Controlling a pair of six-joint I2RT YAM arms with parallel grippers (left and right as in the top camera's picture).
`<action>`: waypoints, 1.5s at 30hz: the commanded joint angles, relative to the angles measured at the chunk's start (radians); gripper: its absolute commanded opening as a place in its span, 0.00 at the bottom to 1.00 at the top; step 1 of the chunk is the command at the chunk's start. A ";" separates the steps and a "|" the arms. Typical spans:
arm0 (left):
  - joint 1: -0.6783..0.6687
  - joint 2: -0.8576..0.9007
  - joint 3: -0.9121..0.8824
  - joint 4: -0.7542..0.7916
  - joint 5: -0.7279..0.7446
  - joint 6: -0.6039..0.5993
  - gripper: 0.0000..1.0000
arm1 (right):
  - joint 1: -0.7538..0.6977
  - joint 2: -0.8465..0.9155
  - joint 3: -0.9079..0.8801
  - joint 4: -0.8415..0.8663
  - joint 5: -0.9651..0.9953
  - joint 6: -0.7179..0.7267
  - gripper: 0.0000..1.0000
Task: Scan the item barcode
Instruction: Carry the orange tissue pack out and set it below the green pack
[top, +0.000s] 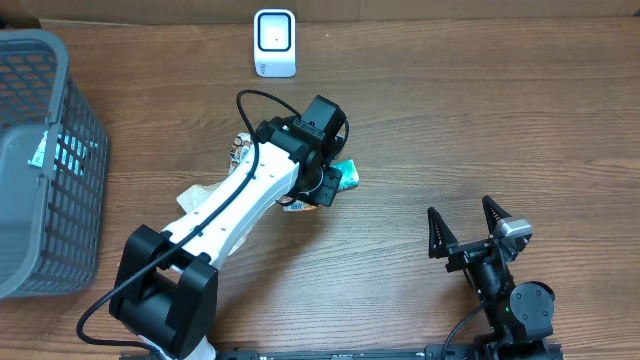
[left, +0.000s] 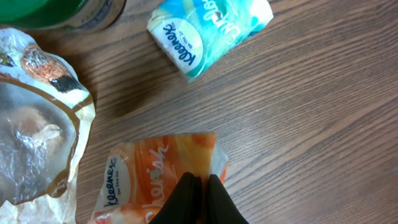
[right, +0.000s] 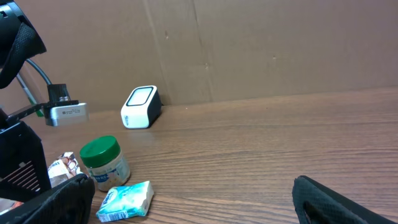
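Observation:
An orange Kleenex tissue pack hangs from my left gripper above the wooden table. My left gripper is shut, its two black fingers pinching the pack's wrapper near its right end. In the overhead view the left gripper sits mid-table and only a sliver of the orange pack shows under the arm. The white barcode scanner stands at the table's far edge, well beyond the gripper; the scanner also shows against the cardboard wall. My right gripper rests open at the front right, holding nothing.
A teal Kleenex pack lies just beyond the orange one, next to a green-lidded jar. A clear snack bag lies to the left. A grey basket stands at the table's left edge.

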 joint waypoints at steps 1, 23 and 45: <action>-0.005 0.011 -0.001 0.013 -0.011 -0.014 0.10 | -0.001 -0.008 -0.011 0.004 -0.005 0.002 1.00; -0.005 0.013 -0.002 0.105 0.021 -0.040 0.61 | -0.001 -0.008 -0.011 0.004 -0.005 0.002 1.00; 0.145 0.003 0.332 -0.008 0.137 -0.027 0.91 | -0.001 -0.008 -0.011 0.004 -0.005 0.002 1.00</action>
